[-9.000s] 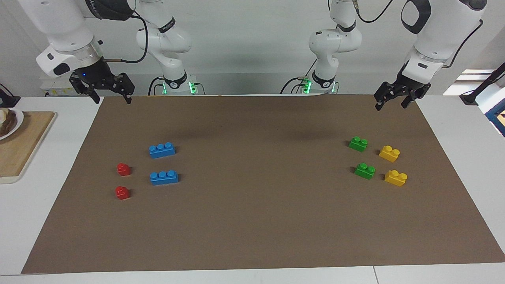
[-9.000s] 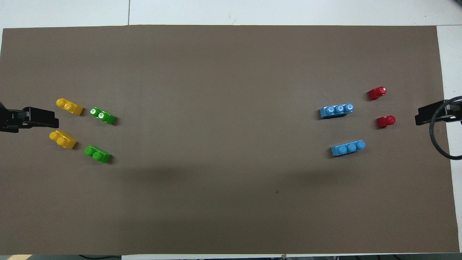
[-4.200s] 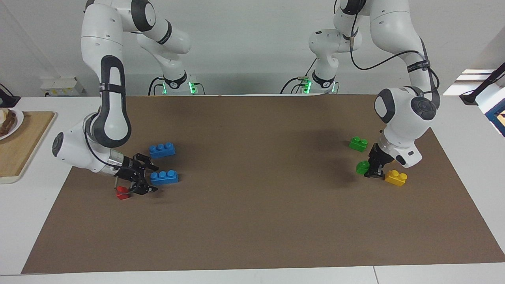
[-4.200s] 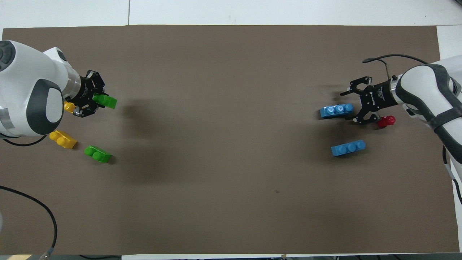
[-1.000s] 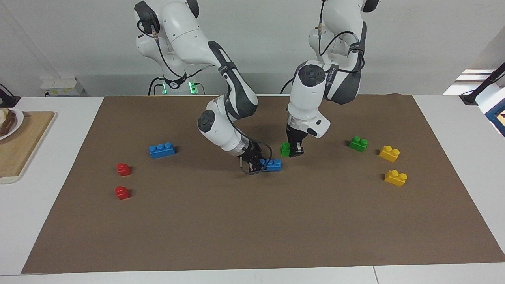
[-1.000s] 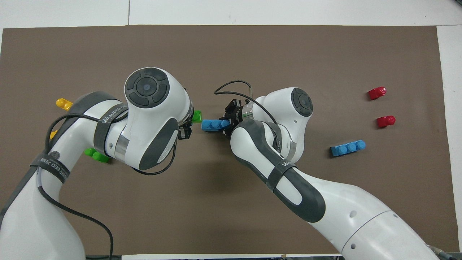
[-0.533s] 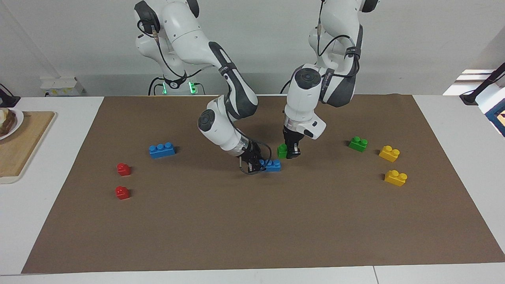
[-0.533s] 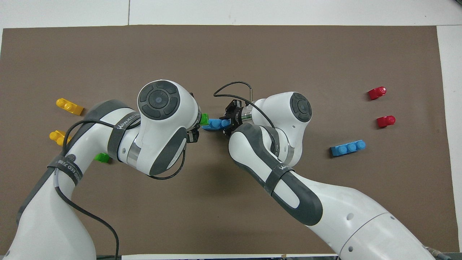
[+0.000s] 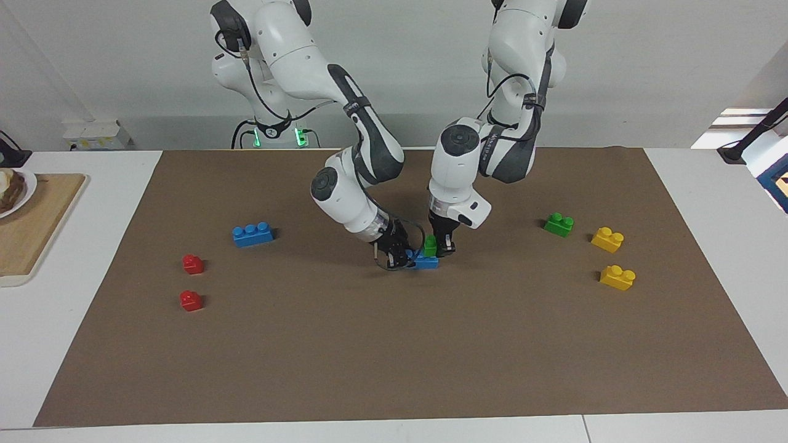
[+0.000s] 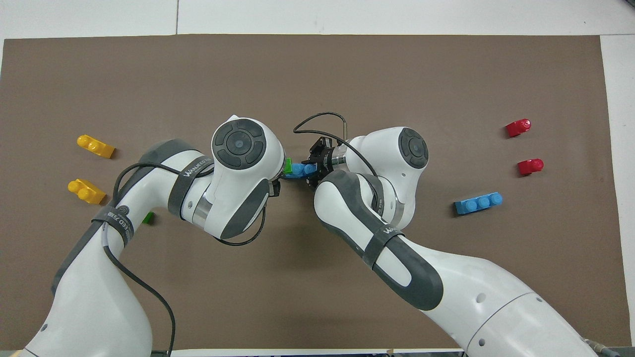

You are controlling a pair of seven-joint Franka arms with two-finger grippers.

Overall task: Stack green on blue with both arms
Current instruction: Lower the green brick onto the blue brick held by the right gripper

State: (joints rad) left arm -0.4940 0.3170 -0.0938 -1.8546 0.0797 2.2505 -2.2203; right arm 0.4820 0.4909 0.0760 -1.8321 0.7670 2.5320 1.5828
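Note:
At the middle of the brown mat [image 9: 394, 344], my right gripper [image 9: 397, 252] is shut on one end of a long blue brick [image 9: 426, 263], held low at the mat. My left gripper [image 9: 444, 246] points down, shut on a small green brick [image 9: 430, 245]. The green brick stands right over the free end of the blue one; whether they touch I cannot tell. In the overhead view the green brick [image 10: 287, 165] shows beside the blue brick [image 10: 300, 169], with the left wrist covering most of it and the right gripper [image 10: 317, 166] at the blue brick's other end.
A second blue brick [image 9: 253, 234] and two red bricks [image 9: 192, 264] [image 9: 190, 300] lie toward the right arm's end. A second green brick [image 9: 559, 224] and two yellow bricks [image 9: 607, 239] [image 9: 617, 277] lie toward the left arm's end. A wooden board [image 9: 31, 227] lies off the mat.
My left gripper has carried the green brick sideways and down, from beside the blue brick to over its free end. The right gripper and blue brick have barely shifted.

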